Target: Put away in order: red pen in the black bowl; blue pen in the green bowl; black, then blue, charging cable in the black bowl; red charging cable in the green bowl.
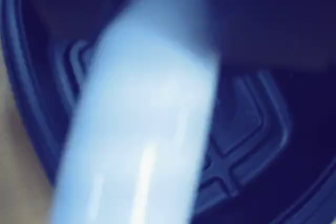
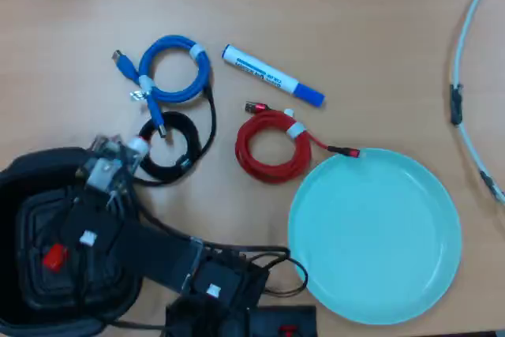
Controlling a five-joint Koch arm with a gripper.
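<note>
Wrist view, pen: a blurred white barrel, the red pen (image 1: 142,129), fills the middle and slants over the black bowl (image 1: 247,129), whose ribbed floor shows around it.
Wrist view, claw: jaws unseen; open or closed cannot be told.
Overhead view, claw: the gripper (image 2: 55,256) hangs inside the black bowl (image 2: 24,175), a red bit showing there.
Overhead view, edges: the bowl rim rings the arm closely.
Overhead view, open room: the blue pen (image 2: 272,76), red charging cable (image 2: 272,146), blue cable (image 2: 170,76) and black cable (image 2: 177,147) lie on the table (image 2: 331,5); the green bowl (image 2: 375,234) lies right.

The overhead view looks straight down on the tabletop (image 2: 331,5); the wrist view peers closely into the black bowl (image 1: 247,124), lower left overhead.
</note>
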